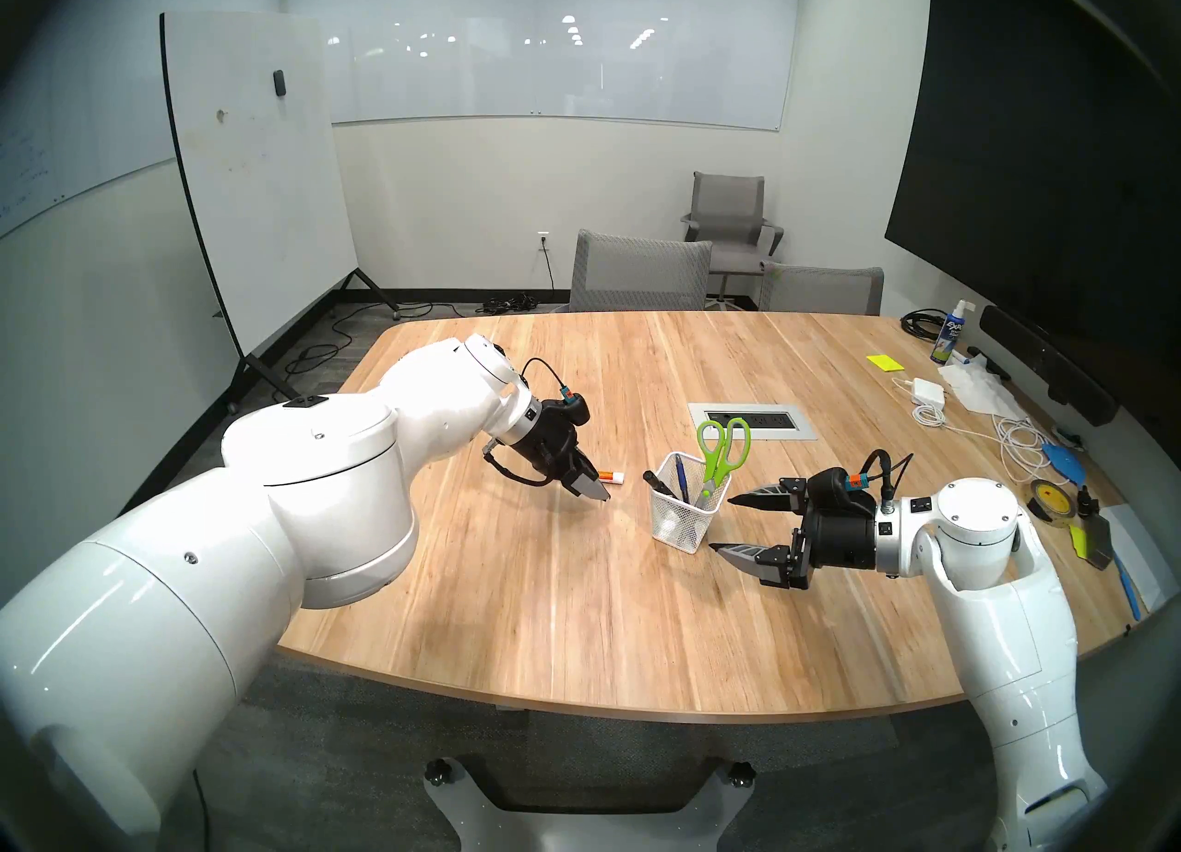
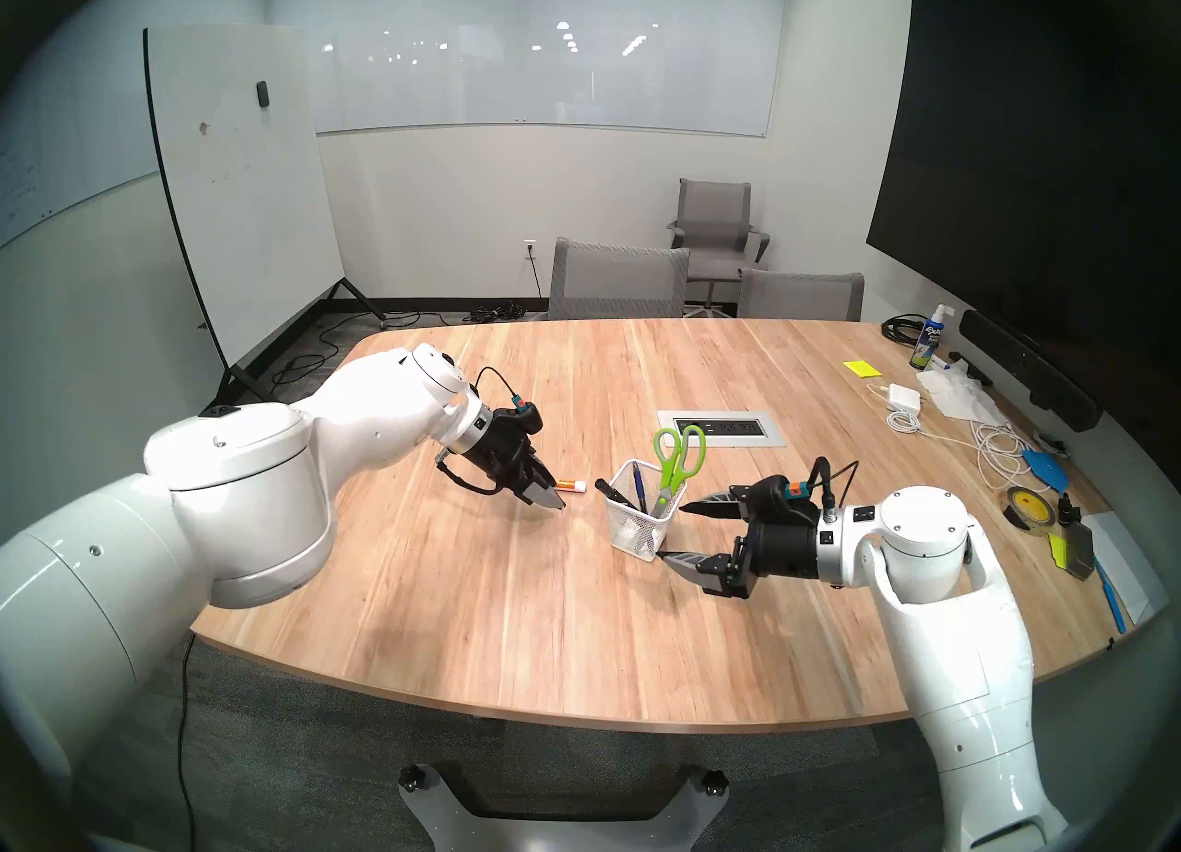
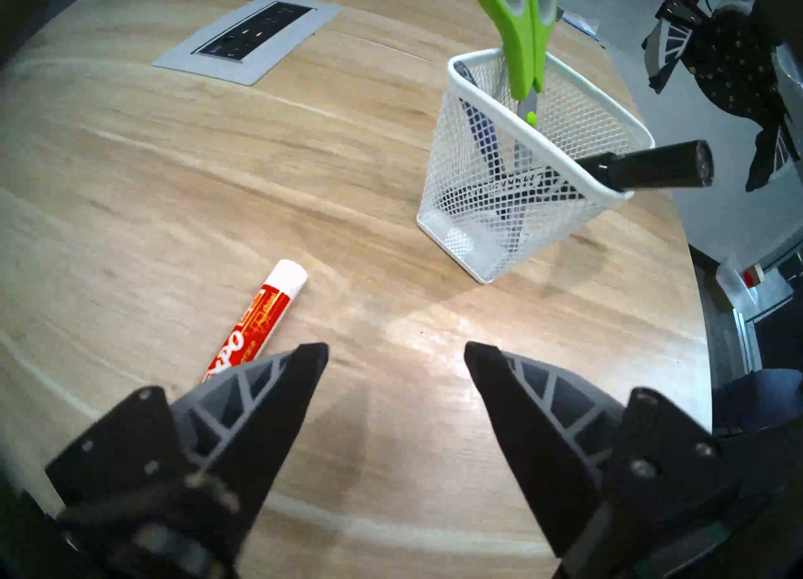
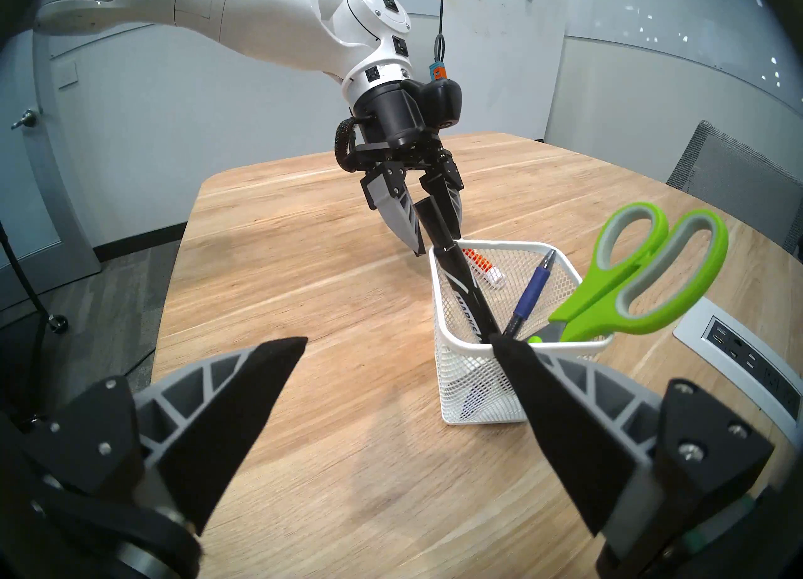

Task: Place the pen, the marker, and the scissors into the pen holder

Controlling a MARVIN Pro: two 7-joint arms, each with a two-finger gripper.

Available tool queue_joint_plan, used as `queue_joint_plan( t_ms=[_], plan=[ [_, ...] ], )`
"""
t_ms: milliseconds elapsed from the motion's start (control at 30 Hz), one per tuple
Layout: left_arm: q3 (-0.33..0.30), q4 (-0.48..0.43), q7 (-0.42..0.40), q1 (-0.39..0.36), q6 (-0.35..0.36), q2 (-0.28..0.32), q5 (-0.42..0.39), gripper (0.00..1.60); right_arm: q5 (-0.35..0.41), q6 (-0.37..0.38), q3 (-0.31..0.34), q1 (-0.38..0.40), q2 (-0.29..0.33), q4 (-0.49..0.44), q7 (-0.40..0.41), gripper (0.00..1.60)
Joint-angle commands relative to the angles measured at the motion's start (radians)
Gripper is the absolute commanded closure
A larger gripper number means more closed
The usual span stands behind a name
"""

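**All three tools stand in the mesh holder; both claws empty**

The left claw [image 3: 395, 354] hangs over the wooden counter [image 1: 575, 608] with its jaws parted, holding nothing. A red dry-erase marker lies just beside its left finger. Ahead and to its right stands the white mesh pen holder [image 1: 687, 525], containing the blue pen [image 4: 532, 293], the black marker [image 4: 465, 289] leaning out toward the left claw, and the green-handled scissors [image 1: 721, 448], blades down. The right claw [image 1: 719, 525] sits just beside the holder, jaws spread wide, gripping nothing.
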Motion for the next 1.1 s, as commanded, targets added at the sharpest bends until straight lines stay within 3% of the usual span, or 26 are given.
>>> queue_joint_plan(
  t_ms=[0,300,1067],
  plan=[
    [0.002,0.011,0.038,-0.013,-0.004,0.002,0.005,0.19,0.004,0.002,0.002,0.010,-0.001,-0.015,0.001,0.00],
    [0.001,0.016,0.097,-0.009,-0.007,0.000,0.015,0.00,0.003,0.002,0.002,0.010,-0.001,-0.015,0.001,0.00],
    [-0.011,0.008,0.166,-0.007,-0.018,0.010,0.017,0.05,0.002,0.001,0.003,0.010,-0.002,-0.014,0.002,0.00]
  ],
)
